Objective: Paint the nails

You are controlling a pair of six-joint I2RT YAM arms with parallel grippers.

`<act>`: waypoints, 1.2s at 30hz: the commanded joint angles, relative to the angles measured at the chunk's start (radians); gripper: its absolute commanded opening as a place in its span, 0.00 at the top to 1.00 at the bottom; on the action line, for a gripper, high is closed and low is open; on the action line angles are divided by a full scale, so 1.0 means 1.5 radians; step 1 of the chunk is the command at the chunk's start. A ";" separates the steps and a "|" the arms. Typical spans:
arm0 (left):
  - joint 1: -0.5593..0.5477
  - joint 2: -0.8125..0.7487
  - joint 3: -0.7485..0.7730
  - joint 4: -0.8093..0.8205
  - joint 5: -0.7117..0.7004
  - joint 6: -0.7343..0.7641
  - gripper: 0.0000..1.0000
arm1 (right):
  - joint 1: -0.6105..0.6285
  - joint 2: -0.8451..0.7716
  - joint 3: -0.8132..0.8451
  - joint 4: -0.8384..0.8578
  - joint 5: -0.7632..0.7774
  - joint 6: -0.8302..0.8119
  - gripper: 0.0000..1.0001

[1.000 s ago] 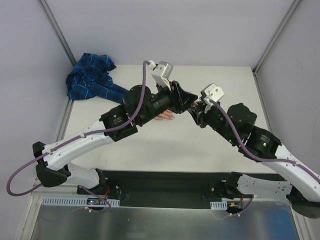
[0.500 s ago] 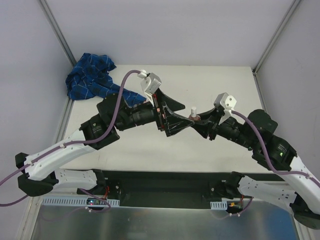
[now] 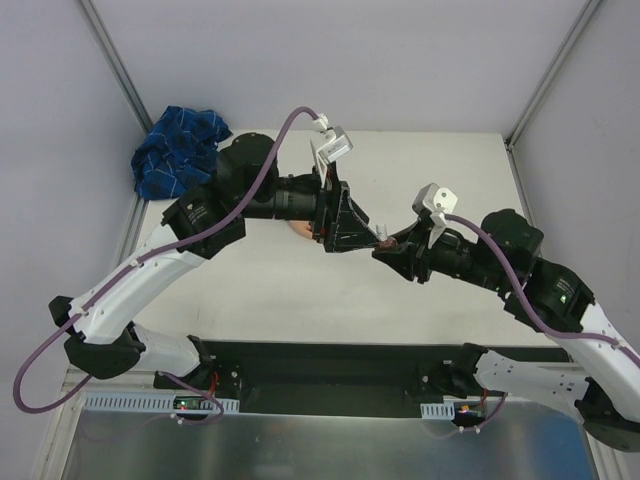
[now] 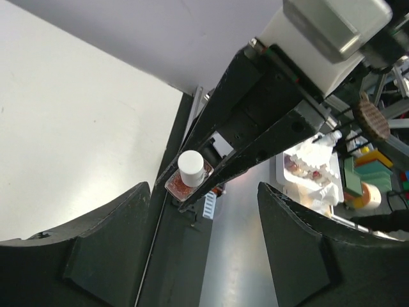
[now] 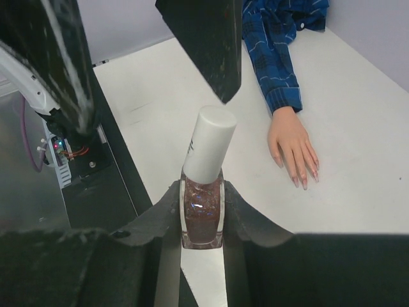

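My right gripper is shut on a small nail polish bottle of dark red glitter with a white cap, held above the table. It also shows in the top view. My left gripper is wide open and empty. Its fingers stand just beyond the cap, not touching it. The cap shows between them in the left wrist view. The pale fake hand lies flat with pinkish nails, in a blue plaid sleeve. In the top view the left arm hides most of the hand.
The bunched blue plaid cloth lies at the table's far left corner. The white table has grey walls on three sides. A black base strip runs along the near edge.
My left arm has moved toward the near edge, and its open gripper now points at the cap from the far left. The right gripper with the bottle has shifted toward the near edge.
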 commanded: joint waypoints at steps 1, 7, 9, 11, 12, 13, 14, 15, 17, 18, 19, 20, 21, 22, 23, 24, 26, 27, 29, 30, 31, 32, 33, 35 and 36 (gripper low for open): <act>0.003 0.018 0.035 -0.057 0.046 0.027 0.34 | -0.002 0.032 0.056 -0.011 0.012 -0.002 1.00; 0.004 0.033 0.039 -0.064 0.024 0.037 0.36 | -0.003 0.040 0.051 0.003 -0.001 -0.003 1.00; 0.004 0.033 0.038 -0.065 0.007 0.040 0.39 | -0.002 0.040 0.048 0.003 -0.001 -0.006 1.00; 0.003 0.031 0.041 -0.066 -0.010 0.044 0.41 | -0.002 0.039 0.045 0.003 -0.003 -0.006 1.00; 0.003 0.030 0.040 -0.065 -0.018 0.045 0.44 | -0.002 0.038 0.044 0.003 -0.001 -0.006 1.00; 0.004 0.028 0.040 -0.066 -0.024 0.047 0.45 | -0.002 0.038 0.042 0.003 -0.001 -0.007 1.00; 0.005 0.029 0.040 -0.065 -0.029 0.047 0.46 | -0.002 0.037 0.041 0.003 -0.001 -0.006 1.00; 0.004 0.026 0.040 -0.066 -0.044 0.048 0.48 | -0.002 0.038 0.041 0.003 -0.001 -0.007 1.00; 0.004 0.025 0.041 -0.066 -0.059 0.050 0.54 | -0.003 0.038 0.039 0.003 -0.003 -0.008 1.00; 0.005 0.025 0.045 -0.065 -0.067 0.052 0.54 | -0.002 0.039 0.039 0.003 -0.003 -0.008 1.00; 0.004 0.025 0.046 -0.065 -0.068 0.054 0.54 | -0.003 0.039 0.039 0.003 -0.003 -0.008 1.00; 0.005 0.026 0.049 -0.065 -0.069 0.054 0.54 | -0.002 0.039 0.039 0.002 -0.003 -0.008 1.00; 0.005 0.027 0.052 -0.065 -0.068 0.053 0.55 | -0.002 0.039 0.039 0.003 -0.004 -0.008 1.00; 0.006 0.029 0.054 -0.066 -0.069 0.052 0.55 | -0.002 0.039 0.039 0.004 -0.005 -0.008 0.99; 0.005 0.031 0.056 -0.065 -0.068 0.051 0.55 | -0.002 0.039 0.039 0.005 -0.006 -0.008 1.00; 0.005 0.032 0.057 -0.065 -0.067 0.050 0.56 | -0.003 0.040 0.039 0.006 -0.007 -0.008 1.00; 0.006 0.035 0.059 -0.065 -0.064 0.049 0.57 | -0.002 0.042 0.039 0.006 -0.007 -0.008 1.00; 0.006 0.036 0.061 -0.065 -0.058 0.049 0.58 | -0.002 0.043 0.038 0.006 -0.007 -0.008 1.00; 0.005 0.038 0.062 -0.066 -0.052 0.049 0.59 | -0.002 0.043 0.039 0.007 -0.009 -0.007 1.00; 0.006 0.039 0.062 -0.065 -0.048 0.047 0.60 | -0.002 0.043 0.039 0.007 -0.009 -0.007 1.00; 0.006 0.039 0.062 -0.065 -0.040 0.046 0.61 | -0.002 0.043 0.038 0.009 -0.009 -0.007 1.00; 0.005 0.042 0.063 -0.065 -0.037 0.045 0.61 | -0.003 0.043 0.038 0.009 -0.008 -0.007 1.00; 0.005 0.044 0.063 -0.065 -0.033 0.042 0.61 | -0.002 0.043 0.038 0.009 -0.007 -0.007 1.00; 0.006 0.046 0.063 -0.065 -0.025 0.040 0.61 | -0.002 0.043 0.038 0.010 -0.007 -0.006 1.00; 0.005 0.048 0.064 -0.064 -0.022 0.039 0.62 | -0.003 0.044 0.037 0.011 -0.009 -0.005 1.00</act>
